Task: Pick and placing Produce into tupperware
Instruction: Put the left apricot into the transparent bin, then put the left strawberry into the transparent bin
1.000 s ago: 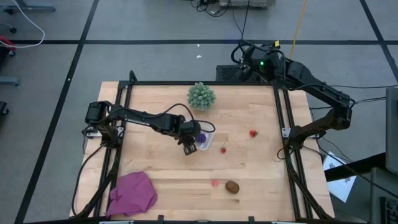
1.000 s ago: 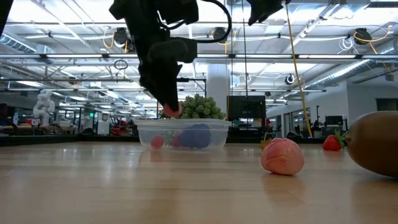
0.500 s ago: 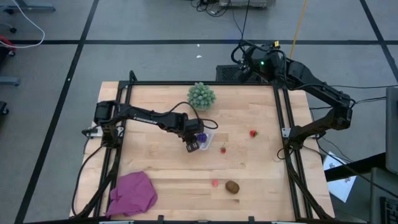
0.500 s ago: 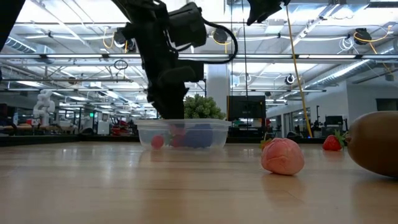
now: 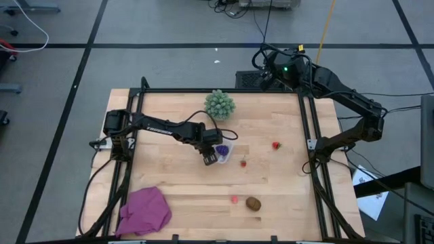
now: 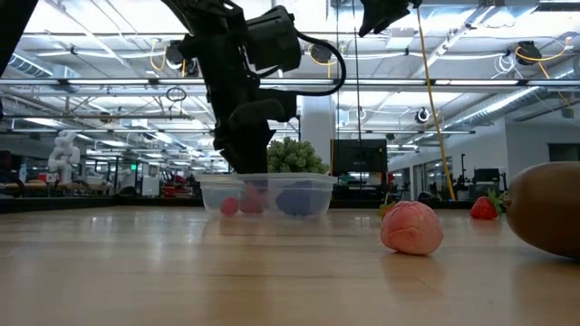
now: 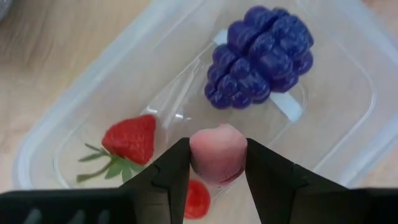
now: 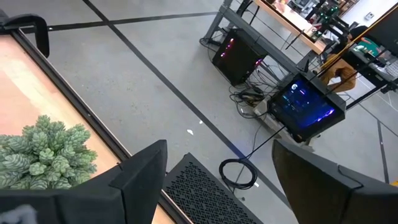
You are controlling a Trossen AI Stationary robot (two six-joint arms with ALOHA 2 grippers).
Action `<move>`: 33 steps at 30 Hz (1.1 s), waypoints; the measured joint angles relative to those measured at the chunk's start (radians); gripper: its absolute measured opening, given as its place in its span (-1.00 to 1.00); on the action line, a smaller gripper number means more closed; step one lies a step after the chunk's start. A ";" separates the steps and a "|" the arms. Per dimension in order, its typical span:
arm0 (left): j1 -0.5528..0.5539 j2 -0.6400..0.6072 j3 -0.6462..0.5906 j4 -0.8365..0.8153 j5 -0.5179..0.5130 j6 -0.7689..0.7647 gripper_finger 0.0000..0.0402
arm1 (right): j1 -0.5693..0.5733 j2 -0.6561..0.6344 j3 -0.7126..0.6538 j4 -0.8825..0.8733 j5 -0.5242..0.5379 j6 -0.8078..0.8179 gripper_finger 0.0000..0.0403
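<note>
The left gripper hangs just over the tupperware, and its fingers pinch a small pink fruit by its two sides. Inside the tupperware lie a purple grape bunch, a strawberry and a tiny red piece.

Outside the tupperware, still on the table, are a red berry close by, a strawberry farther off, and a pink piece beside a brown oval, well away.

These toys look small, light and hard, and could roll or slip, so a hold across the middle seems best.

The right gripper waits past the table's far edge, beyond the tupperware, fingers wide apart and holding nothing.

The word TROSSEN can be read on the left arm.
</note>
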 joint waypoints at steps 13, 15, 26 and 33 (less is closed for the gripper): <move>0.000 0.000 0.000 0.003 0.018 -0.001 0.09 | 0.000 0.000 0.000 0.000 0.000 0.000 0.40; 0.000 0.000 0.000 0.003 0.018 -0.001 0.11 | 0.000 0.000 0.000 0.000 0.000 0.000 0.40; -0.006 -0.082 0.197 -0.251 -0.102 0.080 0.09 | 0.000 0.000 0.000 -0.005 0.000 0.000 0.40; -0.059 -0.291 0.264 -0.458 -0.231 0.057 0.07 | 0.000 0.000 0.000 -0.086 -0.001 0.000 0.40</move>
